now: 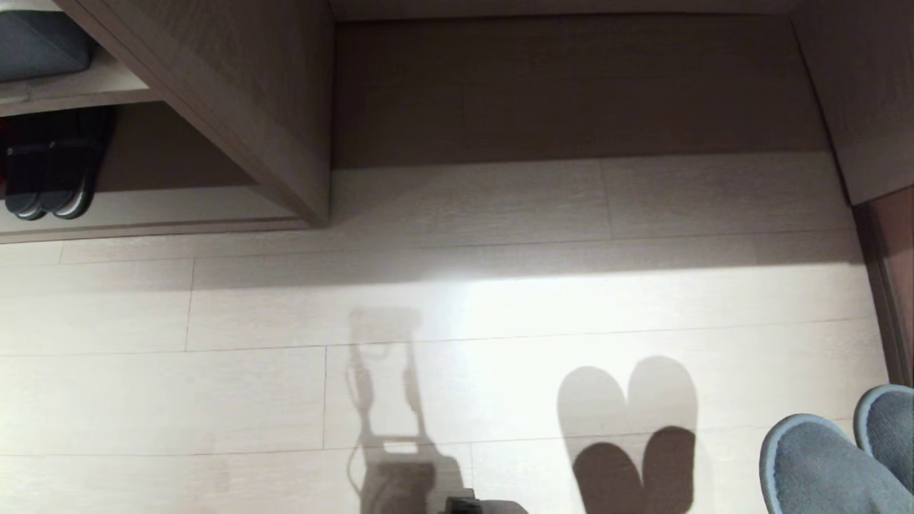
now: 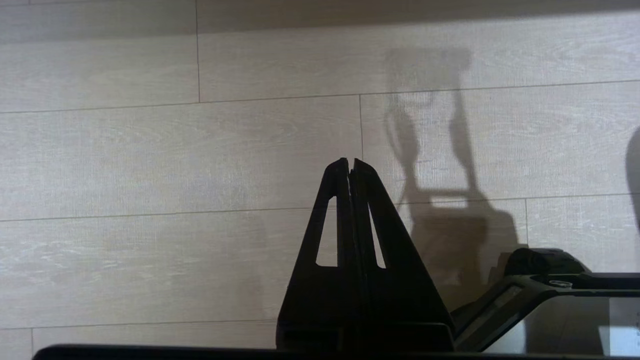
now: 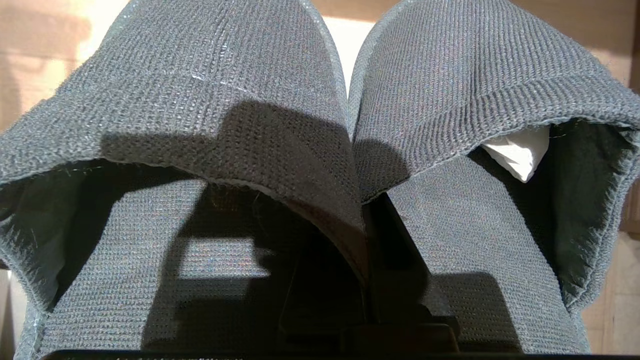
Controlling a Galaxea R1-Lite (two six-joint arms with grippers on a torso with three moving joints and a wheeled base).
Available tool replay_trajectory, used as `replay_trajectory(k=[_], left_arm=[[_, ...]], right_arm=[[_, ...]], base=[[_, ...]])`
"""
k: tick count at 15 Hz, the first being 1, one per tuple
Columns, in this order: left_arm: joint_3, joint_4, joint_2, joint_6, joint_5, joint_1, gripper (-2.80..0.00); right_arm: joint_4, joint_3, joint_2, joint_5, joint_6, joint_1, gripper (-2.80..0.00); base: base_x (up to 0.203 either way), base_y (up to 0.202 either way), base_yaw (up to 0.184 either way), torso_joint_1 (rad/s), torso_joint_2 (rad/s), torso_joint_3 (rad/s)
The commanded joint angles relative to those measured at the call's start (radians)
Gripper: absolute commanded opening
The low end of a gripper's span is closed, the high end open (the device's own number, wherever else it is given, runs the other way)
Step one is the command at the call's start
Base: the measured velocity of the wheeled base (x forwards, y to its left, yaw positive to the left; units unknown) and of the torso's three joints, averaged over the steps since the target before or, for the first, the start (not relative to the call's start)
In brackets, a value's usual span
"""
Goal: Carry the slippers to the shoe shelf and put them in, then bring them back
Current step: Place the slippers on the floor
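My right gripper [image 3: 367,260] is clamped on the 2 soft grey-blue fabric slippers [image 3: 320,125], the beige wood-grain shoe shelf [image 1: 235,107] is ahead, nothing shelved yet; left gripper [image 2: 350,165] is closed and empty.

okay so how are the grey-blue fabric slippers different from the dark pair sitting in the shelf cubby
The soft grey-blue fabric slippers are pinched together at their inner edges by the right gripper and carried above the pale wood floor; the dark charcoal slippers with pale sole edges rest in the left lower cubby of the beige wood-grain shoe shelf. The carried pair is lighter in colour, the shelved pair nearly black. Both pairs sit side by side.
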Motion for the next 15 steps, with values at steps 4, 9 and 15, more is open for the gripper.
replay_trajectory(k=[4, 9, 15], left_arm=[[0.0, 0.0, 0.001, 0.0, 0.0, 0.001, -2.8], [0.0, 0.0, 0.001, 0.0, 0.0, 0.001, -2.8], [0.0, 0.0, 0.001, 0.0, 0.0, 0.0, -2.8]], right_arm=[[0.001, 0.0, 0.001, -0.001, 0.0, 0.0, -2.8], [0.001, 0.0, 0.001, -0.005, 0.016, 0.0, -2.8], [0.0, 0.0, 0.001, -0.002, 0.009, 0.0, -2.8]], base=[[0.0, 0.0, 0.0, 0.003, 0.0, -0.197], [0.0, 0.0, 0.0, 0.003, 0.0, -0.197], [0.0, 0.0, 0.0, 0.004, 0.0, -0.197]])
